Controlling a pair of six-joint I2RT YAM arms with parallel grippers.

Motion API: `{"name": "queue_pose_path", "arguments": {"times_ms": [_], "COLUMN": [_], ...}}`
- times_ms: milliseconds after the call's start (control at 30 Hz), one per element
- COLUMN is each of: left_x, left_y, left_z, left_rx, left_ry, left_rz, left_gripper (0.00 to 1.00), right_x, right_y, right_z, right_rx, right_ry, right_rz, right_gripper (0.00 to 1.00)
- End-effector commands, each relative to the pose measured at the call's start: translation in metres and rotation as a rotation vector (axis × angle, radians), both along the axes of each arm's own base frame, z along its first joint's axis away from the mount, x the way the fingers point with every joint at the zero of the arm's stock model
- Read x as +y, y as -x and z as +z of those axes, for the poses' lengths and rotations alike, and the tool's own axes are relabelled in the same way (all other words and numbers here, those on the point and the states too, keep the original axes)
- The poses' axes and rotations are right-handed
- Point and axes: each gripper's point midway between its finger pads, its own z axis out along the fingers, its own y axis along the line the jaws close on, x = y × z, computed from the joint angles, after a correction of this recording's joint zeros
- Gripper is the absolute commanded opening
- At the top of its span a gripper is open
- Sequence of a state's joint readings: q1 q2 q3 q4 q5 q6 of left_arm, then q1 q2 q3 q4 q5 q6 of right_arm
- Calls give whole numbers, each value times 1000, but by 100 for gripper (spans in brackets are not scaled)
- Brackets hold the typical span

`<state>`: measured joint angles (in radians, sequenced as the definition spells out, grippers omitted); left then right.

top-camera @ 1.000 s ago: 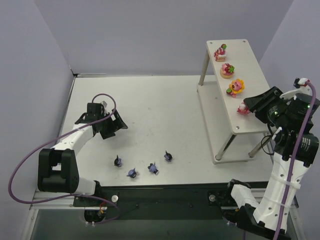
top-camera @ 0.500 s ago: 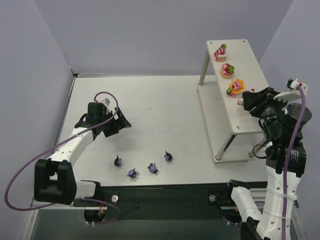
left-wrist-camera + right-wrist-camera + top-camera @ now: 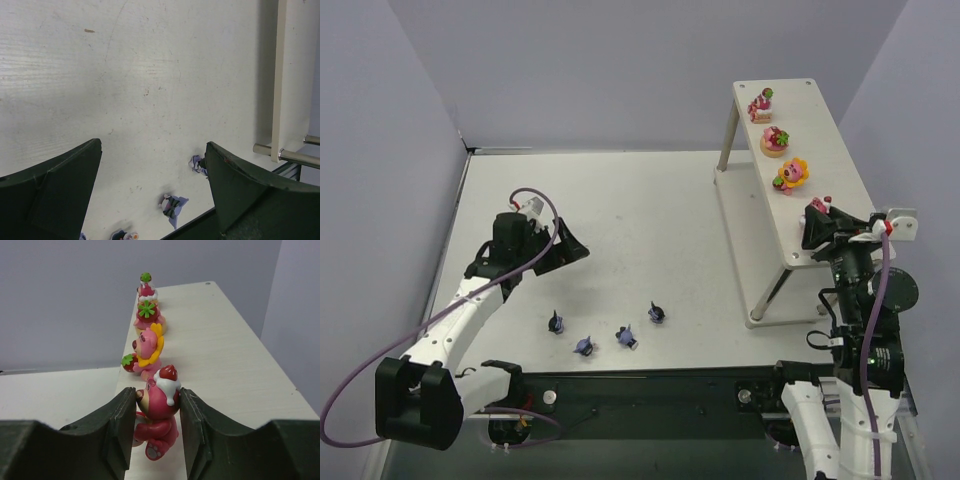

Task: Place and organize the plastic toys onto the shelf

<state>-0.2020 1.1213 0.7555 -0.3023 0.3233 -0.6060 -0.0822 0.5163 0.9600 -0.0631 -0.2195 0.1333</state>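
My right gripper [image 3: 156,394] is shut on a pink bear toy [image 3: 161,407] with a strawberry cap, held at the near end of the shelf's top board [image 3: 225,355], by its left edge. Behind it three bright toys stand in a row: a sunflower bear [image 3: 148,347], a strawberry cake [image 3: 147,315] and a pink one [image 3: 146,289]. In the top view the right gripper [image 3: 817,222] is over the shelf [image 3: 830,140]. Several dark blue toys [image 3: 584,346] lie on the table near the front. My left gripper [image 3: 568,246] hovers open above the table, with dark toys [image 3: 173,206] below it.
The shelf's lower board and metal legs [image 3: 295,152] show at the right of the left wrist view. Purple walls enclose the white table [image 3: 640,220]. The black front rail [image 3: 650,385] runs just in front of the dark toys.
The right arm swung round from the shelf's right side to its near end, still gripping the pink bear. The left arm shifted a little right and nearer.
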Motion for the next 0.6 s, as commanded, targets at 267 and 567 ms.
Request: {"name": "queue_pose_path", "arguments": {"times_ms": [267,567], "left_x": [-9,4], "left_y": [0,-7], "left_z": [38,47], "left_rx": [-142,-166], "left_ry": [88,178], "left_rz": [-22,15], "left_gripper": [94,94], "right_x": [-3,6], "right_y": [-13,-14], "right_z": [10,-1], "right_rx": [-184,-153], "right_ry": [32,15], "right_rz": [-14,31], "right_gripper": [0,5]}}
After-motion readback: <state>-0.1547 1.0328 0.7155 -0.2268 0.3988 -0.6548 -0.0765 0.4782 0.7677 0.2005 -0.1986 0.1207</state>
